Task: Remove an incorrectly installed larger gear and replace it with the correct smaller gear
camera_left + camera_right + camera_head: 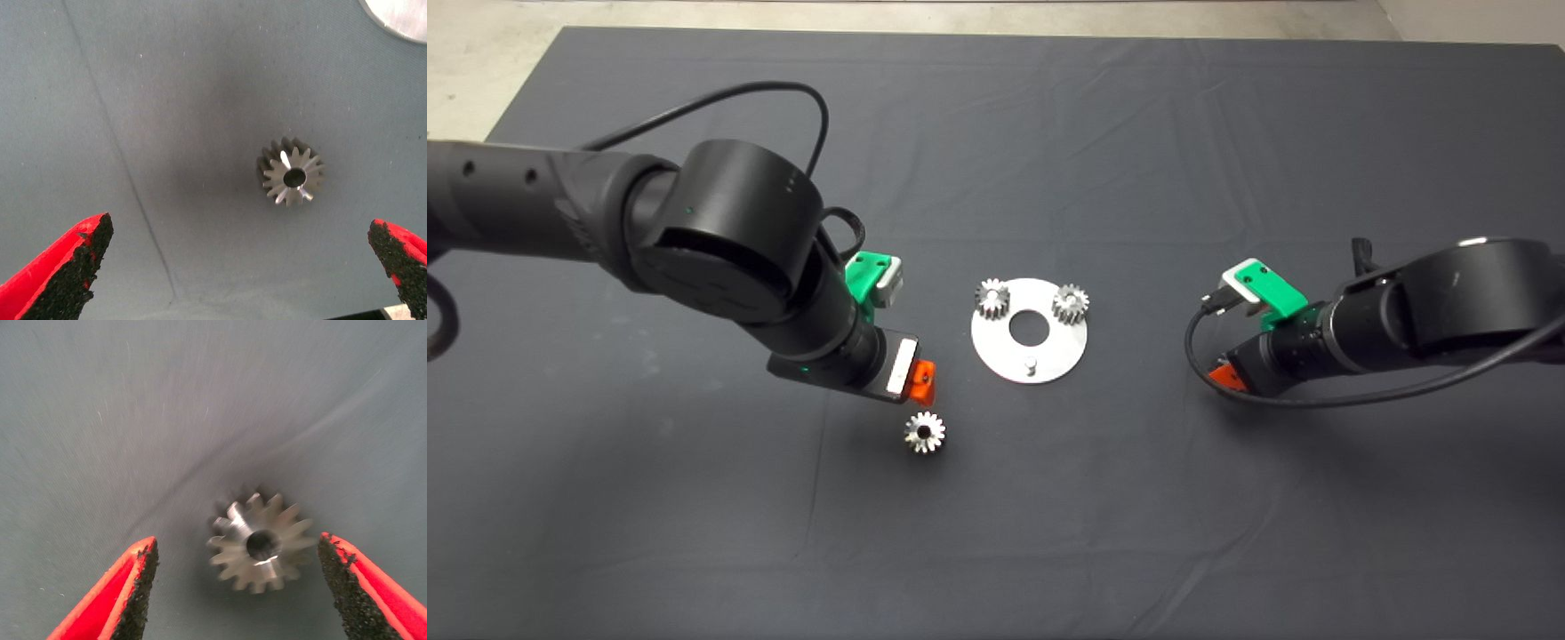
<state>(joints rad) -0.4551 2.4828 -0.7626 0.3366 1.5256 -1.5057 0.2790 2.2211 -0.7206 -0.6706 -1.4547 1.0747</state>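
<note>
**Steel gear swap: removal done, fitting left**

Plate (996, 356): two silver gears on its far side; near peg (1031, 363) bare.
Larger gear (291, 177): off the plate, flat on the counter (694, 533) to the right of it.
Smaller gear (261, 543): flat on the counter just near-left of the plate, not yet lifted. By my reading it is next for the peg.
Left gripper (240, 230): above the smaller gear, jaws spread wide, touching nothing.
Right gripper (238, 548): jaws released, flanking the larger gear, a gap on each side.
</note>
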